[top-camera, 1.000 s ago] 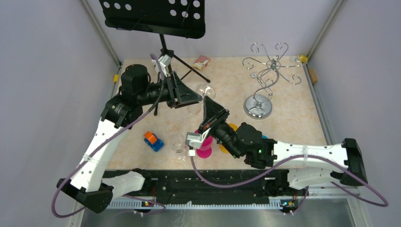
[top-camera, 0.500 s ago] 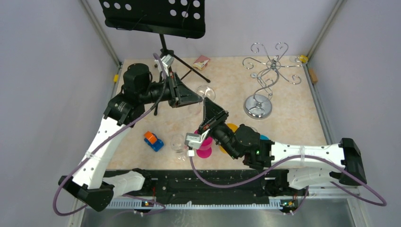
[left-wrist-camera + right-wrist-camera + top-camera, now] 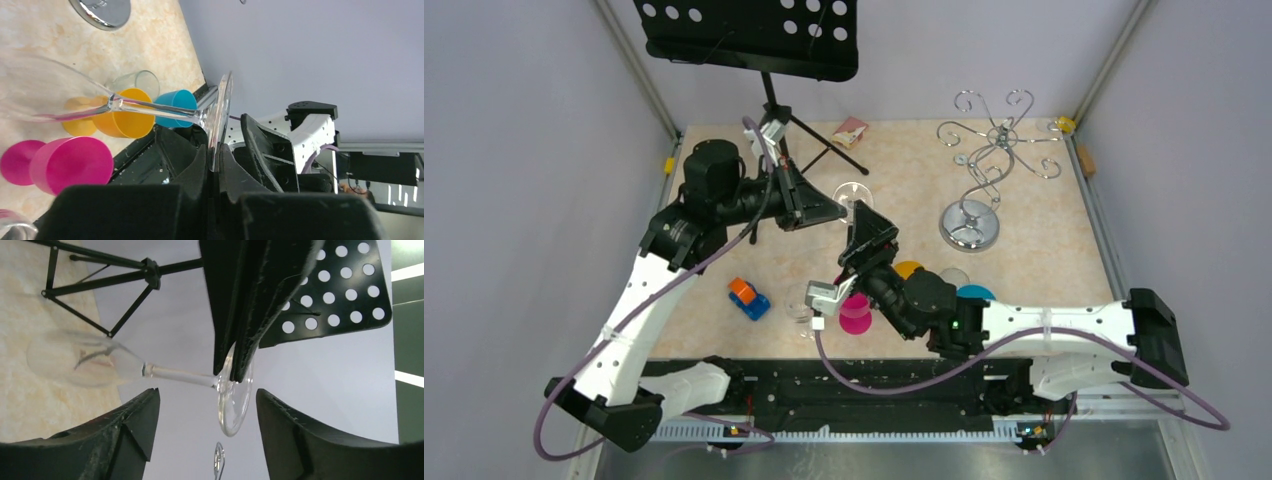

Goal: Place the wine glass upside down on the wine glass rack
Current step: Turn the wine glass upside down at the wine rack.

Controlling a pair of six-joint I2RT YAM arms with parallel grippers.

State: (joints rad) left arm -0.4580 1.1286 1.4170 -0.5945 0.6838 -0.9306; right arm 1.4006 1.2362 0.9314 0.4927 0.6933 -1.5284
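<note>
While the marbled table point(image 3: 1044, 270) fills the overhead view, the black music stand point(image 3: 754, 35) rises at its far left and the two arms meet over its middle. The wine glass rack point(image 3: 970, 226), chrome wire on a round mirror base, stands at the far right with no glass on its curled hooks.

Left gripper point(image 3: 213, 162): jaws closed flat on the edge of the foot of the wine glass point(image 3: 100, 362), which hangs in the air upside down, stem about upright, above the middle of the table and well apart from the rack.

Right gripper point(image 3: 205, 407): jaws wide. In its own wrist view the fingers stand apart beneath stem and foot, neither touching glass.

Step in hand, as judged: a mid-air hand-over, with the glass borne by the left gripper alone and the rack not yet approached.

Next move, as judged: the right gripper needs to draw clear without clipping bowl, stem or foot. The left arm then needs to carry the glass rightward, keep it bowl-down and slide the stem into a hook so that the foot rests on the wire. An edge grip on a thin disc may let the glass pivot, so slow movement seems advisable.

On the near part of the table: magenta cup point(image 3: 856, 310), orange cup point(image 3: 908, 269), blue cup point(image 3: 972, 292), clear tumbler point(image 3: 799, 300) and a small orange-and-blue toy point(image 3: 746, 297)
</note>
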